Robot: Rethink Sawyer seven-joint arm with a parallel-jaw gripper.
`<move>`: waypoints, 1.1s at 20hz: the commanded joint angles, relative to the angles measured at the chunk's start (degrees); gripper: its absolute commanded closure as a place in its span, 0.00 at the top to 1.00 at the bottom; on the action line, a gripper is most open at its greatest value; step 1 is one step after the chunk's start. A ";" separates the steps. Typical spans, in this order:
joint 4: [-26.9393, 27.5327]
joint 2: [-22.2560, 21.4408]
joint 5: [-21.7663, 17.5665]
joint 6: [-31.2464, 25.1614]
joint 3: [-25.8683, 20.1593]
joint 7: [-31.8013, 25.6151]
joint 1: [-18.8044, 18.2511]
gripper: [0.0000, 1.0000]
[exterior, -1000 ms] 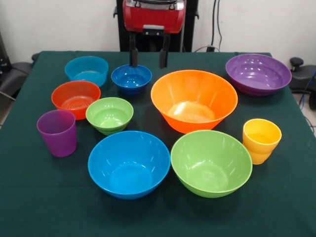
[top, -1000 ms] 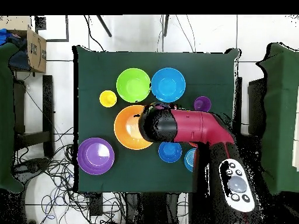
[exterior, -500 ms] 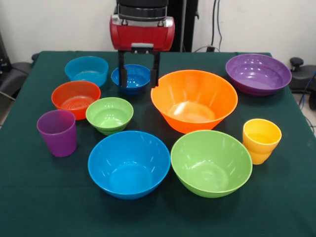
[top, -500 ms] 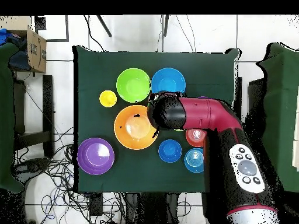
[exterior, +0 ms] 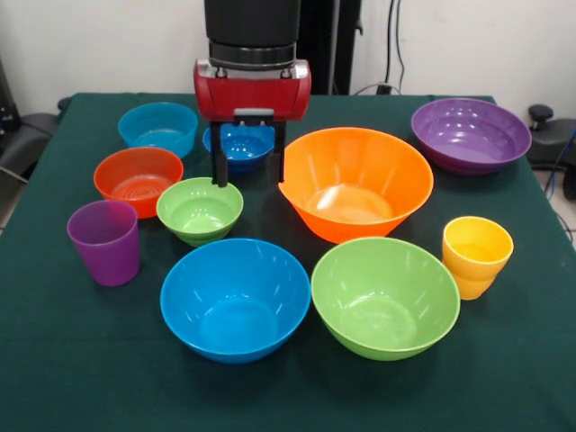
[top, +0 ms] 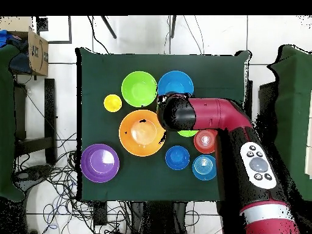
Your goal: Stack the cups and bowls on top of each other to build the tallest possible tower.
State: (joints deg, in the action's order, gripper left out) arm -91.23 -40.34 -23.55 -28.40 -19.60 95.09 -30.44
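Front view: gripper (exterior: pixel 247 170) open, empty, beside small green bowl (exterior: pixel 199 210).

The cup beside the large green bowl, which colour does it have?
The cup is yellow; it shows best in the front view, standing near the large green bowl.

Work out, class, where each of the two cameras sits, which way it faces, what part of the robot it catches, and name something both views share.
Front view: sits across the table, faces the robot; it shows the table, bowls and cups, with the gripper hanging open beside the small green bowl.
Overhead view: sits above the table, looks straight down, robot's base at the bottom; the red arm reaches across the bowls.
Shared: the large orange bowl and the yellow cup, on opposite sides because the views are turned half round.
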 commanded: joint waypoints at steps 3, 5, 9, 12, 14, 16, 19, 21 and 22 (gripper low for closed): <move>1.83 4.99 -8.50 -2.74 -4.83 -12.88 -1.01 1.00; 1.84 5.68 -9.53 -1.73 -4.76 -12.18 -1.06 1.00; 1.65 7.40 -12.57 1.00 -3.87 -10.27 -0.88 1.00; 1.28 7.86 -13.88 1.53 -3.84 -9.52 -1.21 1.00; 1.05 7.40 -14.75 1.37 -3.90 -9.46 -1.54 1.00; 1.04 7.42 -15.52 1.21 -4.25 -9.94 -2.35 1.00; 0.47 7.96 -16.66 2.14 -4.56 -9.49 -3.25 1.00; 0.51 8.53 -17.58 2.80 -4.24 -8.43 -3.07 1.00; 0.53 8.78 -17.93 2.91 -4.20 -8.06 -3.07 1.00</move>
State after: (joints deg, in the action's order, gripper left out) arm -91.18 -33.87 -35.35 -28.22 -21.23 95.09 -32.86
